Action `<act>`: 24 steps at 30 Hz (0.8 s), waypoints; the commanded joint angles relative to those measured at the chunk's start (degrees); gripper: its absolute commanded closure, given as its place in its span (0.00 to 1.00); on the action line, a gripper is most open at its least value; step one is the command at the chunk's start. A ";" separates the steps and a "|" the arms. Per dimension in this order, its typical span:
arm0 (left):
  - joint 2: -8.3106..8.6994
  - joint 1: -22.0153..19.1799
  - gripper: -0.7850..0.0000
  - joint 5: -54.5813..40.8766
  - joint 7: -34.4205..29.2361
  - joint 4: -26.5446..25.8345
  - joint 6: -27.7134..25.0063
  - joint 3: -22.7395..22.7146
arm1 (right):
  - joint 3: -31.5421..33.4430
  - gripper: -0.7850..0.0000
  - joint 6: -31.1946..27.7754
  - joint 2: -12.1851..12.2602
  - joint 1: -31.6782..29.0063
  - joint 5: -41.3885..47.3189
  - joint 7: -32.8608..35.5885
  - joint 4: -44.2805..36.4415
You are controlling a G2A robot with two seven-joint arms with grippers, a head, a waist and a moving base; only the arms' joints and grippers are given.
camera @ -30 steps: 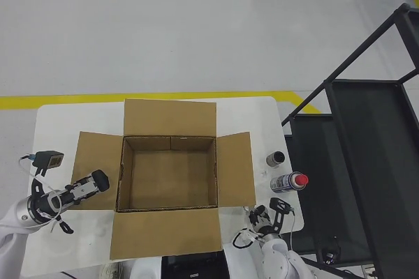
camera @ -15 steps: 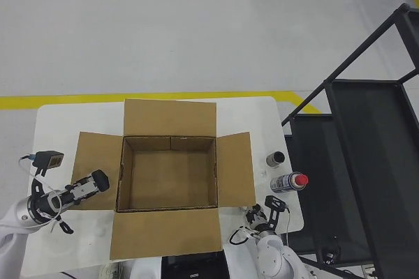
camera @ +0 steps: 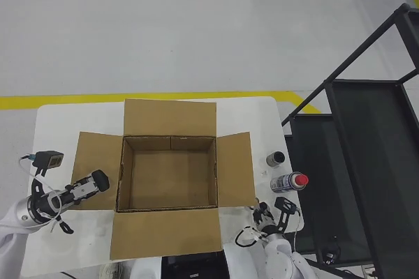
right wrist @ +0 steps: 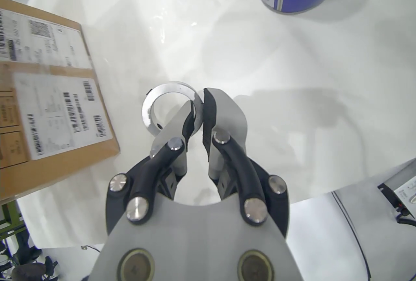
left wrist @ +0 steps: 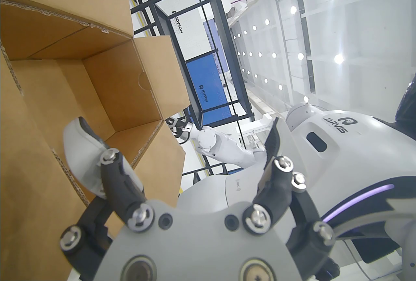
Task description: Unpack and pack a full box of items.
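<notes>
- While you watch, the right tool is pinching the rim of a smooth metal ring over the glossy white counter.
- Your left tool stands with its fingers apart at the left flap of the open corrugated cardboard box, mid-counter.

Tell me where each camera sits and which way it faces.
Top view: above the arms, looking down on the table, the open box and both arms.
Left wrist view: on the left wrist, looking into the box; its open left tool shows.
Right wrist view: on the right wrist, looking down at the table; its right tool pinches a metal ring.
Shared: both wrist views show the box.
</notes>
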 commanded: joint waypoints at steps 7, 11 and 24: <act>0.00 0.00 0.00 0.00 0.00 0.00 0.00 0.00 | 7.03 1.00 -15.53 0.79 -11.47 9.39 -5.07 -11.36; 0.00 0.00 0.00 0.00 0.00 0.00 0.00 0.00 | 9.89 1.00 -25.29 1.12 -14.17 12.74 -7.24 -14.50; 0.00 0.00 0.00 0.00 0.00 0.00 0.00 0.00 | 5.02 1.00 -28.22 1.44 -14.17 6.24 -4.36 -28.98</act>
